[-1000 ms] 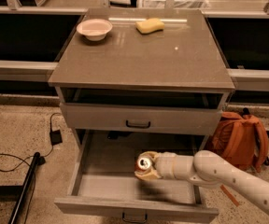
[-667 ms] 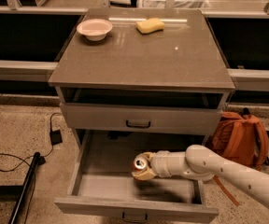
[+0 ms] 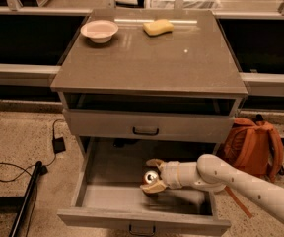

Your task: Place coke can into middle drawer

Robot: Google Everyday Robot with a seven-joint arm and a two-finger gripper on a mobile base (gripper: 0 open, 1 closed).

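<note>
gripper (image 3: pixel 153 176), coke can (image 3: pixel 149 175) inside middle drawer (image 3: pixel 110 197)

Wht arm (image 3: pixel 250 186), tan fingers (image 3: pixel 153 185), gripper (image 3: pixel 152 175) in drawer (image 3: pixel 107 197)

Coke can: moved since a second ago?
Yes, slightly lower: the coke can in the open pincer is farther down in the middle drawer.

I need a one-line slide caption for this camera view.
The end effector has released the coke can inside the open middle drawer.
</note>
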